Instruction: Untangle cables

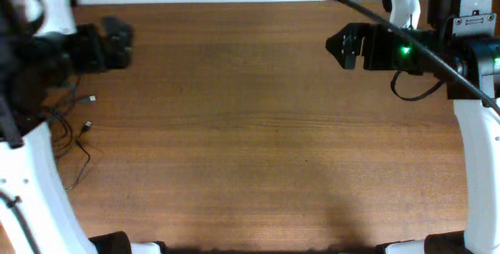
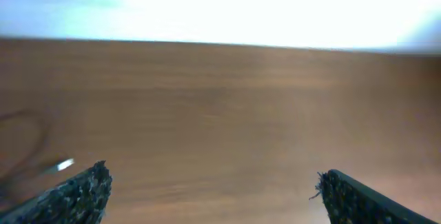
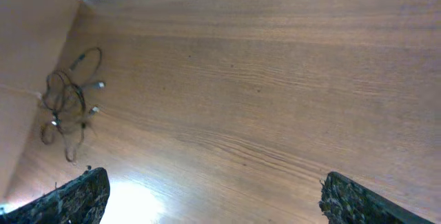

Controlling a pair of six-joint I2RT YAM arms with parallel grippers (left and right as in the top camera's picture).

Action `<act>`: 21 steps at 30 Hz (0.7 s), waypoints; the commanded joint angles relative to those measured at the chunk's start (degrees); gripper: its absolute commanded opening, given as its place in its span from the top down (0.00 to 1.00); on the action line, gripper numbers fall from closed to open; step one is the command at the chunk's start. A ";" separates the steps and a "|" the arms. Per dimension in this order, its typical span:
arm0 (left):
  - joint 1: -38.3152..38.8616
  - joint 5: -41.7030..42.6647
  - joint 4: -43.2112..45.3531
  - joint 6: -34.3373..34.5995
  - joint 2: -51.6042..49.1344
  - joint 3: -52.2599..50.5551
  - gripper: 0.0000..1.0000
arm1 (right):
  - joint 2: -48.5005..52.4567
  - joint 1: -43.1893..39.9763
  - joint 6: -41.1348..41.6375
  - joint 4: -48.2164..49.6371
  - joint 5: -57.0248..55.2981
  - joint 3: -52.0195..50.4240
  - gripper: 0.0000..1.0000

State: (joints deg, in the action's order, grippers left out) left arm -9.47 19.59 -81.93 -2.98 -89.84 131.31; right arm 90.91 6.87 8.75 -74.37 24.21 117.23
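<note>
The cables (image 1: 75, 129) are thin black cords with small silver plug ends, bunched in loose loops at the table's left edge, partly hidden under my left arm. They also show far off in the right wrist view (image 3: 69, 103), and one silver plug shows blurred in the left wrist view (image 2: 64, 164). My left gripper (image 1: 119, 41) is open and empty at the back left, beyond the cables; its fingers (image 2: 213, 189) stand wide apart. My right gripper (image 1: 336, 47) is open and empty at the back right, far from the cables, with fingers (image 3: 213, 196) wide apart.
The wooden table (image 1: 250, 144) fills the view. A thick black arm cable (image 1: 406, 39) crosses over my right arm. White arm bases stand at the left (image 1: 35, 191) and right (image 1: 480, 168) edges. The table's far edge meets a white wall.
</note>
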 commanded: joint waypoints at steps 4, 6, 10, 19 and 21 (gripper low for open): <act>15.15 3.98 0.07 -4.42 -3.06 -0.02 0.00 | -0.55 -0.20 -6.91 -2.58 -4.09 0.81 0.01; 16.13 3.98 0.04 -4.42 -3.21 -0.02 0.01 | -0.55 -0.20 -6.88 -4.35 -9.38 0.81 0.01; 16.13 3.98 -0.02 -4.42 -3.21 -0.02 0.01 | -2.75 -0.15 -9.33 -6.03 -10.73 1.60 0.01; 16.13 3.98 -0.02 -4.42 -3.21 -0.02 0.01 | -7.89 -0.15 -9.40 -9.90 -12.02 4.07 0.01; 16.13 3.98 -0.02 -4.42 -3.21 -0.02 0.01 | -7.72 -0.17 -9.42 -9.94 -12.92 4.07 0.01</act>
State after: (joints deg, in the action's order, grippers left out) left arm 6.59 22.74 -82.02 -6.46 -92.71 131.22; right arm 82.54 6.90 -0.21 -84.14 12.75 120.86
